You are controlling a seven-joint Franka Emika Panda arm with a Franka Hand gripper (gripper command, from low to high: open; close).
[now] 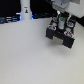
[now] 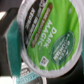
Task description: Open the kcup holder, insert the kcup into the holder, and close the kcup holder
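The kcup holder (image 1: 61, 39) is a black boxy block on the white table at the exterior view's right. A pale gap shows between its two dark sides; whether it is open is too blurred to tell. Directly above it hangs my gripper (image 1: 61, 23), shut on the kcup (image 1: 61, 20), a small white cup with a green top. The wrist view is nearly filled by the kcup (image 2: 47, 35): a round green foil lid with white lettering and a white rim, tilted. A teal finger pad (image 2: 13, 47) presses against the cup's side.
A tall white bottle-like object (image 1: 25, 12) with a dark mark stands at the back, toward the exterior view's left. Dark clutter lines the table's far edge (image 1: 10, 20). White tabletop (image 1: 30, 55) spreads in front of and beside the holder.
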